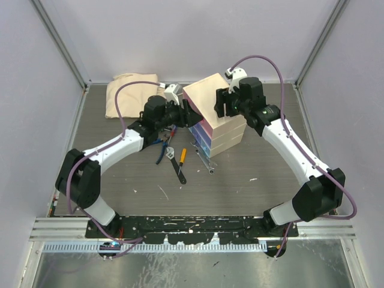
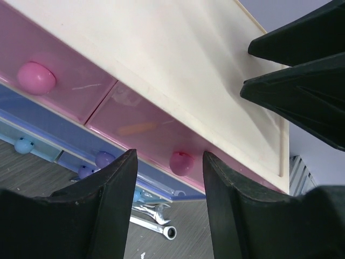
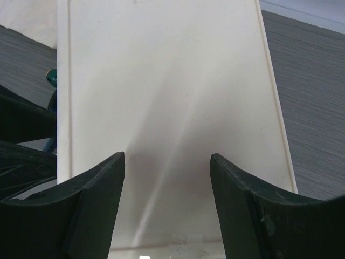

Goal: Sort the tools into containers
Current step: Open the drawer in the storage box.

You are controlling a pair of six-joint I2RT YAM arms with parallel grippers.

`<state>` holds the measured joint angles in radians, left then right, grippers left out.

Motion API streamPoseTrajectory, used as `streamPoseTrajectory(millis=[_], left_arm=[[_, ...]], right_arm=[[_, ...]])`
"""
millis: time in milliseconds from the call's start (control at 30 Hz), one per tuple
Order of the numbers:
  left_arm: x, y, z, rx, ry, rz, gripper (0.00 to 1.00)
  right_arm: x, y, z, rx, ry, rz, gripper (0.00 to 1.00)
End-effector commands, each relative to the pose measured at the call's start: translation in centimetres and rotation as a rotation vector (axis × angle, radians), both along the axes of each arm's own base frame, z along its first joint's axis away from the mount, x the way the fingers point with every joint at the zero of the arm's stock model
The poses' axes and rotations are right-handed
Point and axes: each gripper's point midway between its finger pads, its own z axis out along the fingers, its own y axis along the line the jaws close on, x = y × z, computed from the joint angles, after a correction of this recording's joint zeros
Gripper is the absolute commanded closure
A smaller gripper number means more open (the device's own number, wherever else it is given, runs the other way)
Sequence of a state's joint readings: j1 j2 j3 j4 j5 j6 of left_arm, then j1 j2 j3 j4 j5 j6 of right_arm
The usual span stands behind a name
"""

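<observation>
Our left gripper [image 2: 170,157] is spread, the knob [image 2: 181,163] of the pink drawer [image 2: 140,127] straight ahead between its fingers, placed, we judge, to pull it open. Our right gripper [image 3: 167,159], also spread, hangs over the chest [image 3: 167,81], likely to steady it. Spanners [image 2: 153,218] wait beneath on the table [image 2: 32,186].

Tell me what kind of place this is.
Probably a robot lab test cell: plain white walls in aluminium framing, a left arm and right arm bolted at the edge of the table, a drawer chest and hand tools staged there.
</observation>
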<state>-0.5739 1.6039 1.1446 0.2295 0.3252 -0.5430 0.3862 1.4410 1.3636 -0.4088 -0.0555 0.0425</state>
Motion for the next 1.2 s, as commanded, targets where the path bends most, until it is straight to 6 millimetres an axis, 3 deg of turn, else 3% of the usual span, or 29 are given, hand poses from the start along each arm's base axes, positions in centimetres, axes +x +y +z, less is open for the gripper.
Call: streamPoseTrajectory(millis=[0, 467, 1000, 1167], left_arm=[[0.5, -1.0, 1.6, -0.057, -0.055, -0.026, 0.48], [-0.8, -3.6, 0.9, -0.082, -0.047, -0.220, 0.54], [0.7, -4.2, 2.8, -0.096, -0.103, -0.226, 0.55], [0.9, -4.6, 2.8, -0.109, -0.094, -0.235, 0.65]], right_arm=[[-0.6, -0.6, -1.8, -0.063, 0.064, -0.010, 0.31], [-1.2, -0.2, -2.5, -0.059, 0.093, 0.020, 0.30], [-1.7, 0.1, -3.2, -0.052, 0.116, 0.035, 0.30], [-1.7, 0.2, -3.5, -0.054, 0.121, 0.038, 0.30]])
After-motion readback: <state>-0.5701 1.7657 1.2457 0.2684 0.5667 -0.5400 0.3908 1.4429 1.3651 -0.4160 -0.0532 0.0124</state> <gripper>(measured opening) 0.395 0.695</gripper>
